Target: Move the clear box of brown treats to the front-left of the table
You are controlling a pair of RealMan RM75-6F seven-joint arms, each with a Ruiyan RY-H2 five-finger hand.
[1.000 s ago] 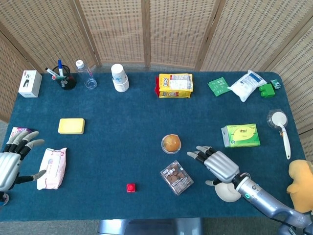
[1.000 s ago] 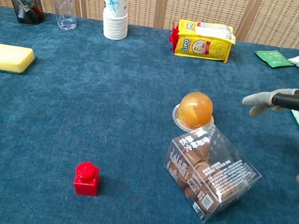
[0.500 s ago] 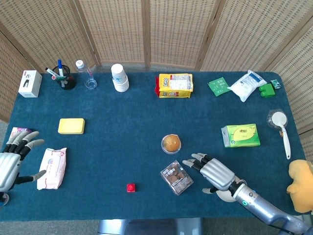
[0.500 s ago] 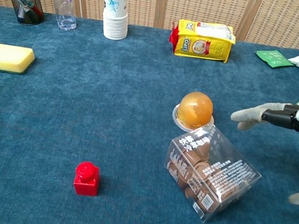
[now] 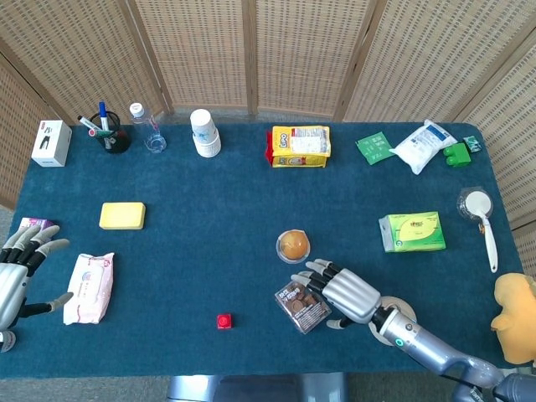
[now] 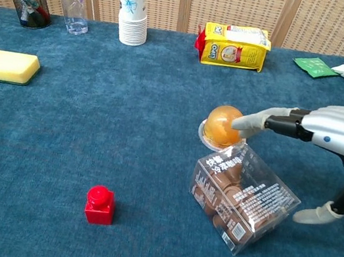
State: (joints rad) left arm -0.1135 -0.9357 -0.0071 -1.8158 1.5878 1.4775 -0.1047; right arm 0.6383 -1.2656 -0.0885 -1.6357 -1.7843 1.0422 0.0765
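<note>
A woven wicker folding screen [image 5: 293,50] backs a desk [image 5: 209,251] covered in dark blue cloth.

The clear plastic box of brown treats [image 5: 301,305] lies at 6 o'clock on the desk, slightly right of centre, tilted on its base. A round orange jelly cup [image 5: 293,244] stands just beside it at 12 o'clock, and a small red block [image 5: 224,321] sits at the box's 9 o'clock, apart from it.

The right hand [image 5: 343,291] reaches in from the box's 3 o'clock. Its fingers [image 6: 260,122] are extended and spread above the box's upper right edge, fingertips pointing toward the jelly cup; the thumb [image 6: 313,214] hangs low beside the box's right end. The fingers are not closed on the box, and contact cannot be determined.

The left hand [image 5: 18,272] hovers at the desk's 8 o'clock edge, fingers spread, holding nothing. A white and pink tissue pack [image 5: 89,287] lies just beside it, with a yellow sponge [image 5: 122,215] farther back.
</note>
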